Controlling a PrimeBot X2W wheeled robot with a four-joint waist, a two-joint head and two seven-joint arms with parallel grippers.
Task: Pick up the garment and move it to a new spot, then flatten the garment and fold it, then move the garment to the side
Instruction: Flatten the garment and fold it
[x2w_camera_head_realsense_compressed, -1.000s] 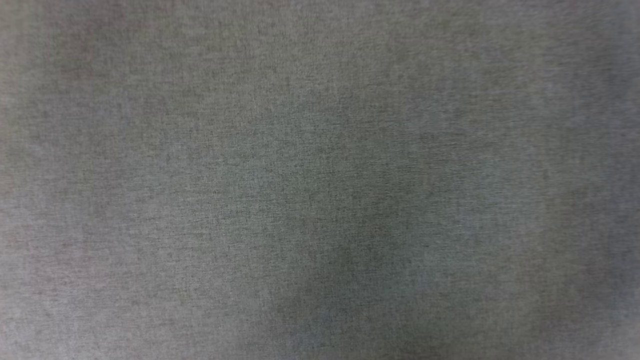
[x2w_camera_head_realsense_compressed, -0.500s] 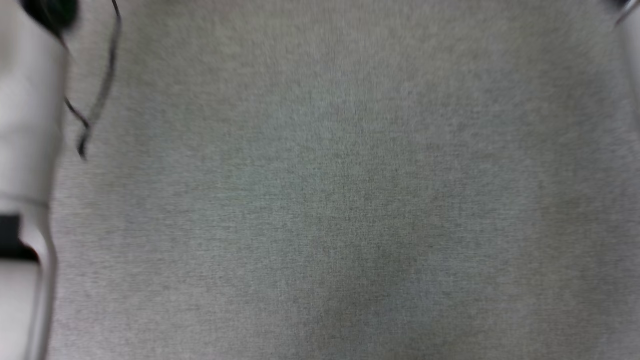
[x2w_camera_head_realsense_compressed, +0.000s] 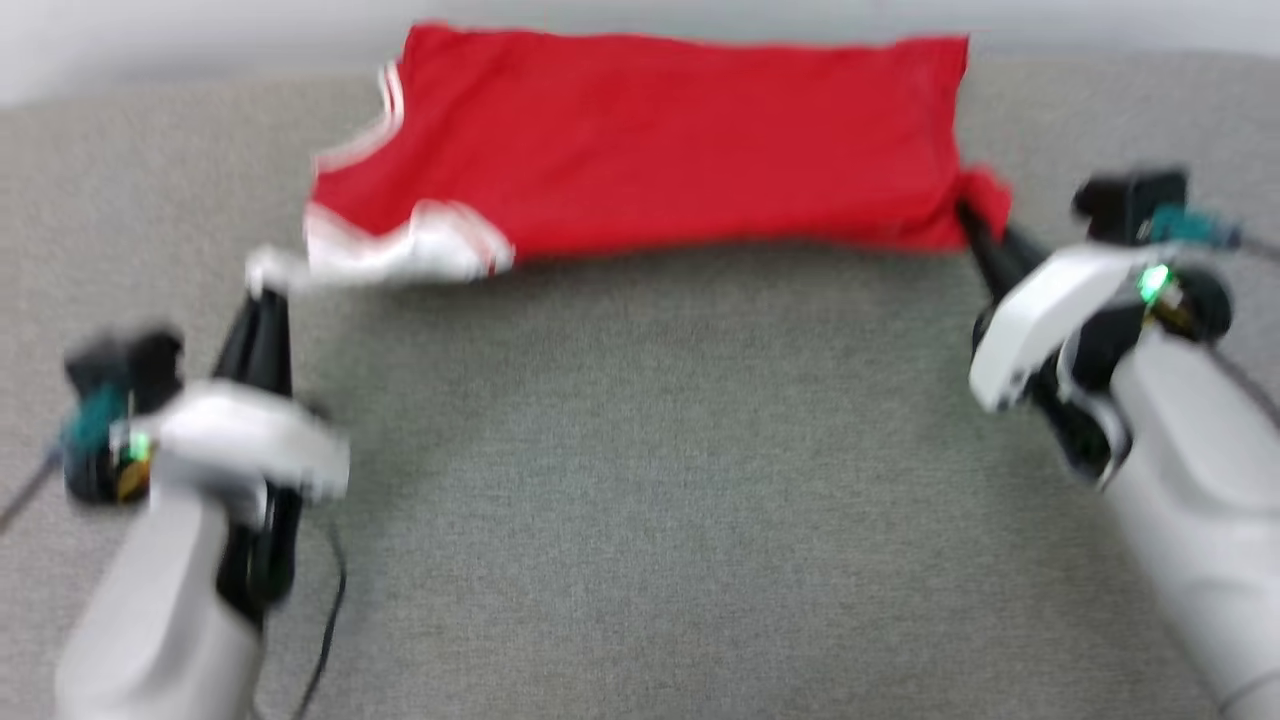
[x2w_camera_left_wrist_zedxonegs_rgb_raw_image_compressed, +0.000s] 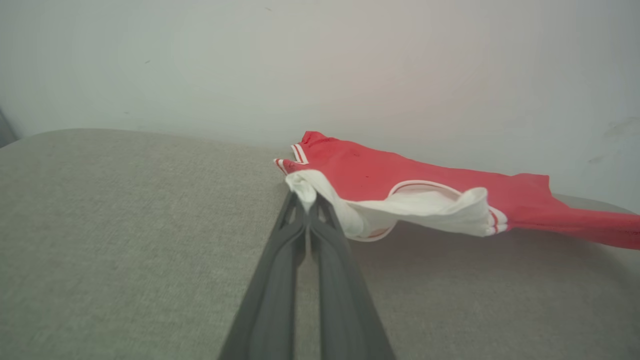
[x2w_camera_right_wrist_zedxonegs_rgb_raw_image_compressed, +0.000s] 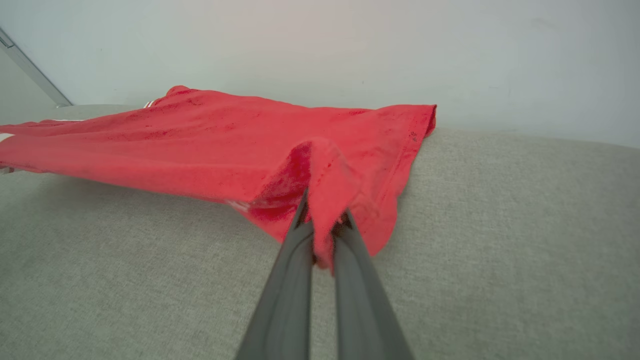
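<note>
The red jersey T-shirt (x2w_camera_head_realsense_compressed: 650, 140) is stretched sideways at the far edge of the grey fabric-covered counter (x2w_camera_head_realsense_compressed: 640, 480), next to the pale wall (x2w_camera_head_realsense_compressed: 150, 40). Its near edge is lifted off the surface and its plain red side faces up. The left tool (x2w_camera_head_realsense_compressed: 265, 295) is pinched tight on the white sleeve (x2w_camera_head_realsense_compressed: 420, 245). The right tool (x2w_camera_head_realsense_compressed: 968, 215) is clamped on a bunched red hem corner.
</note>
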